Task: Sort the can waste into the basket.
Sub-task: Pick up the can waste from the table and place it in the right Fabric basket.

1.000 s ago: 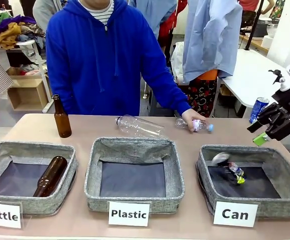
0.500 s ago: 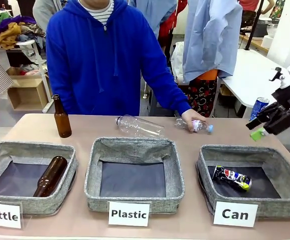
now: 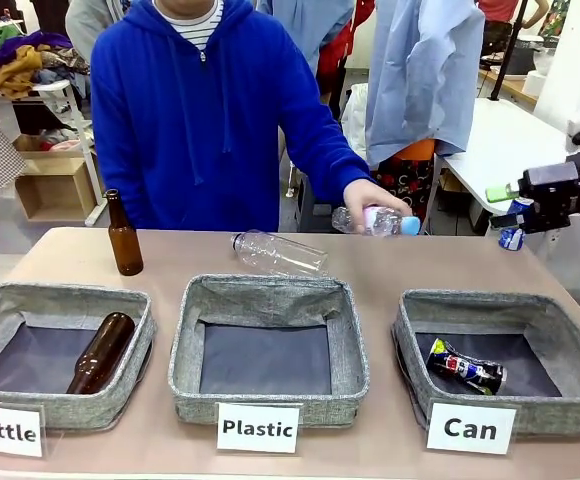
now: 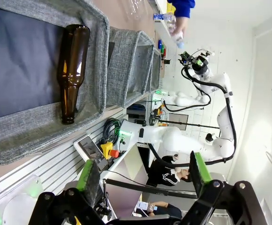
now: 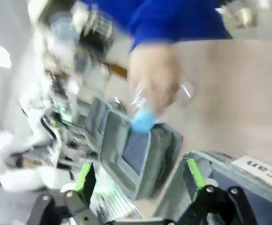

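The crushed dark can [image 3: 465, 365] with red and blue marks lies flat in the grey basket [image 3: 406, 335] signed "Can" at the right. The blue can [image 3: 512, 238] stands at the table's far right edge, partly hidden behind my right gripper [image 3: 503, 207]. That gripper hangs higher than the can, open and holding nothing. Its blurred wrist view shows its green fingers [image 5: 86, 179] spread apart over the Can basket [image 5: 206, 161]. My left gripper [image 4: 144, 172] is open and empty, off the near side of the table.
The person's hand [image 3: 370, 200] holds a small clear bottle [image 3: 382, 221] above the far table. A larger clear bottle [image 3: 278, 252] lies behind the "Plastic" basket [image 3: 182, 345]. One brown bottle [image 3: 123, 235] stands at the far left; another [image 3: 100, 352] lies in the "Bottle" basket [image 3: 142, 340].
The crushed can dropped into the Can basket and came to rest. My right gripper rose and swung toward the blue can. The person's hand lifted the small bottle off the table.
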